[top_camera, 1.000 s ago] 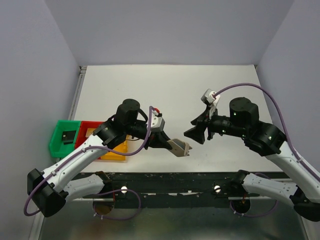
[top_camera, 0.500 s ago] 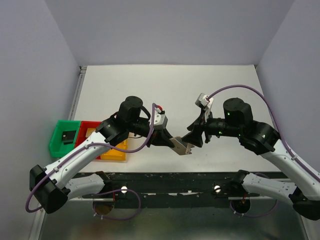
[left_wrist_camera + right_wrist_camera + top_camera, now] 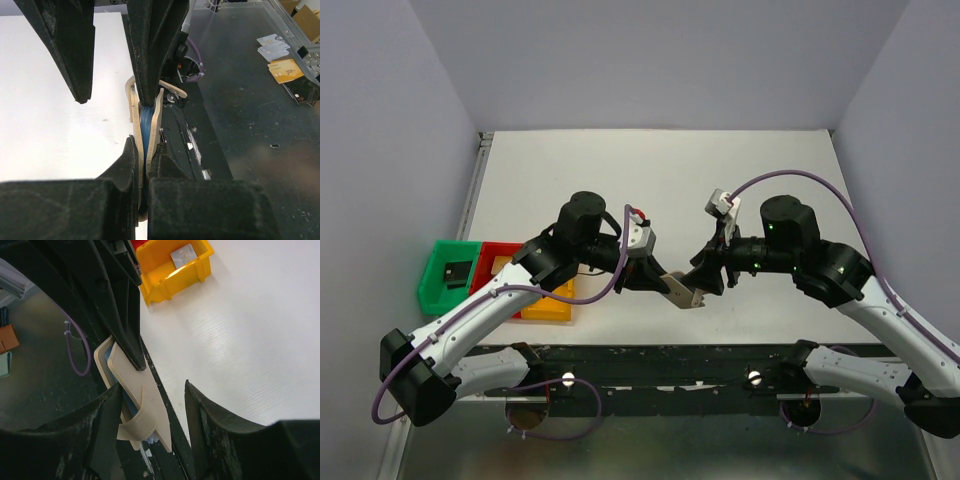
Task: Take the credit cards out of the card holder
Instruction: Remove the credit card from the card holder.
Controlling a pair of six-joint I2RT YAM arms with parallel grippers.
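My left gripper (image 3: 145, 150) is shut on the card holder (image 3: 146, 120), which hangs above the table's front edge. In the left wrist view the holder stands edge-on, two tan panels with blue lining between them. In the top view it shows as a tan shape (image 3: 678, 289) between both grippers. My right gripper (image 3: 152, 385) is open around the holder's free end (image 3: 137, 392). One finger (image 3: 102, 425) pokes in at the blue gap; the other (image 3: 210, 415) stands apart over the white table. No credit cards show inside the holder. A silver-grey card (image 3: 182, 255) lies in the yellow bin (image 3: 165, 277).
Green (image 3: 447, 275), red (image 3: 498, 258) and yellow (image 3: 545, 312) bins sit at the front left, partly under my left arm. A small black object (image 3: 453, 272) is in the green one. Loose cards (image 3: 280, 57) lie on the metal bench past the table's edge.
My right gripper has come down and left to the holder, and its jaws have narrowed a little. The left gripper, still holding the holder, shifted slightly.
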